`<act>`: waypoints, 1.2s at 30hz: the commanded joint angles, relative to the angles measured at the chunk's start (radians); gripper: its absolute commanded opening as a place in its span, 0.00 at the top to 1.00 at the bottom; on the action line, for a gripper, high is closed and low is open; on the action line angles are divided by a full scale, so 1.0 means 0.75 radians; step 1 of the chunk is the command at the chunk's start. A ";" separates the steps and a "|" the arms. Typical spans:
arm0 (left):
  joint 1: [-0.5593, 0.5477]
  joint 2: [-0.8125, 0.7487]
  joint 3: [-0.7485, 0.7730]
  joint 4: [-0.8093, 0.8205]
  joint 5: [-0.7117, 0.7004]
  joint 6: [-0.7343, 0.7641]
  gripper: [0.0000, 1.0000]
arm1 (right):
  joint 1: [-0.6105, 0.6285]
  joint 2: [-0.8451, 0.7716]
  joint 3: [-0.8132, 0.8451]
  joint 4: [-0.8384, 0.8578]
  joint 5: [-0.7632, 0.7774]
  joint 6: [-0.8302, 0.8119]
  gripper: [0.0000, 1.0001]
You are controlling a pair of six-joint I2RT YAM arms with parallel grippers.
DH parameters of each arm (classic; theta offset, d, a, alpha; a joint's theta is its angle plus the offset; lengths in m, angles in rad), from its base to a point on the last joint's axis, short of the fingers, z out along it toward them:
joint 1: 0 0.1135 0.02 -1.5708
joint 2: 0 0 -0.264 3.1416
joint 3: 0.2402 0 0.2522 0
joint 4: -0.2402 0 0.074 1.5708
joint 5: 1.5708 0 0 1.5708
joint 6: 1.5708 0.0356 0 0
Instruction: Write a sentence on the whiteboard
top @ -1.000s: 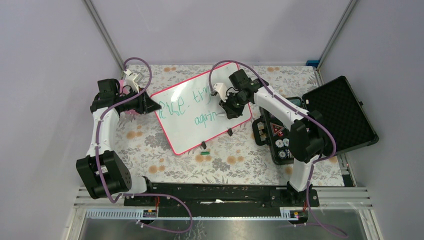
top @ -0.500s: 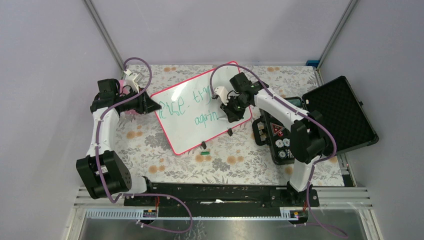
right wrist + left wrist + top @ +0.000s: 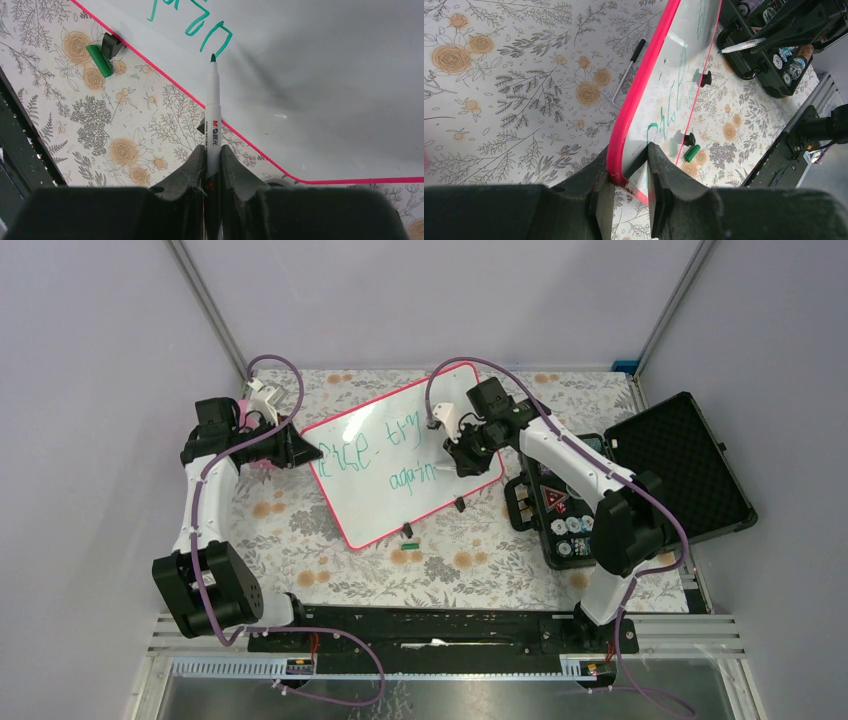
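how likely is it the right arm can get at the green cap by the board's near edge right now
Reach, probably yes: the green cap lies uncovered on the tablecloth beside the whiteboard. But the right gripper is shut on the marker, so it likely can't grab it yet.

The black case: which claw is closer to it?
Right. The right claw, holding a pen over the whiteboard, is just beside the case; the left claw grips the whiteboard's opposite edge.

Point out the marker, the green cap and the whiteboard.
marker [image 3: 213, 102]: right wrist view, on the white barrel above the printed lettering.
green cap [image 3: 99, 61]: right wrist view, on the middle of the cap.
whiteboard [image 3: 375, 510]: top view, on bare white surface near its lower edge.
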 commanded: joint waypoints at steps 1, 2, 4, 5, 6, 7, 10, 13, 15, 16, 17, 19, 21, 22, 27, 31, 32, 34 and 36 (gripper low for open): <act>-0.023 -0.033 -0.014 0.022 -0.063 0.103 1.00 | -0.020 0.000 0.031 0.014 0.032 -0.015 1.00; -0.024 -0.034 -0.011 0.022 -0.061 0.103 1.00 | -0.021 0.007 0.031 0.014 0.039 -0.015 1.00; -0.023 -0.031 -0.007 0.021 -0.061 0.101 1.00 | -0.028 0.016 0.034 0.013 0.048 -0.022 1.00; -0.024 -0.029 -0.006 0.021 -0.059 0.101 1.00 | -0.028 0.020 0.036 0.014 0.056 -0.024 1.00; -0.023 -0.028 -0.003 0.021 -0.057 0.101 1.00 | -0.028 0.026 0.040 0.013 0.063 -0.024 1.00; -0.023 -0.027 -0.003 0.021 -0.059 0.101 1.00 | -0.028 0.032 0.042 0.012 0.064 -0.025 1.00; -0.023 -0.030 -0.008 0.021 -0.058 0.101 1.00 | -0.028 0.043 0.035 0.013 0.063 -0.027 1.00; -0.024 -0.030 -0.010 0.021 -0.061 0.103 1.00 | -0.028 0.051 0.032 0.015 0.066 -0.032 1.00; -0.023 -0.030 -0.009 0.021 -0.060 0.102 1.00 | -0.028 0.058 0.032 0.022 0.067 -0.032 1.00; -0.023 -0.028 -0.007 0.021 -0.059 0.102 1.00 | -0.028 0.061 0.031 0.030 0.069 -0.030 1.00; -0.023 -0.028 -0.007 0.021 -0.059 0.103 1.00 | -0.028 0.067 0.032 0.031 0.071 -0.032 1.00; -0.023 -0.026 -0.008 0.021 -0.057 0.102 1.00 | -0.028 0.079 0.036 0.031 0.079 -0.032 1.00; -0.023 -0.025 -0.006 0.022 -0.058 0.103 1.00 | -0.028 0.091 0.040 0.032 0.082 -0.032 1.00; -0.023 -0.026 -0.008 0.021 -0.059 0.104 1.00 | -0.029 0.096 0.041 0.030 0.084 -0.035 1.00; -0.024 -0.030 -0.012 0.021 -0.065 0.111 1.00 | -0.028 0.113 0.037 0.039 0.088 -0.034 1.00; -0.023 -0.032 -0.013 0.021 -0.067 0.111 1.00 | -0.028 0.115 0.031 0.040 0.089 -0.036 1.00; -0.023 -0.032 -0.013 0.022 -0.066 0.113 1.00 | -0.028 0.112 0.029 0.037 0.090 -0.036 1.00; -0.023 -0.029 -0.011 0.021 -0.066 0.112 1.00 | -0.029 0.106 0.029 0.038 0.086 -0.035 1.00; -0.023 -0.030 -0.009 0.021 -0.063 0.110 1.00 | -0.028 0.093 0.032 0.035 0.068 -0.029 1.00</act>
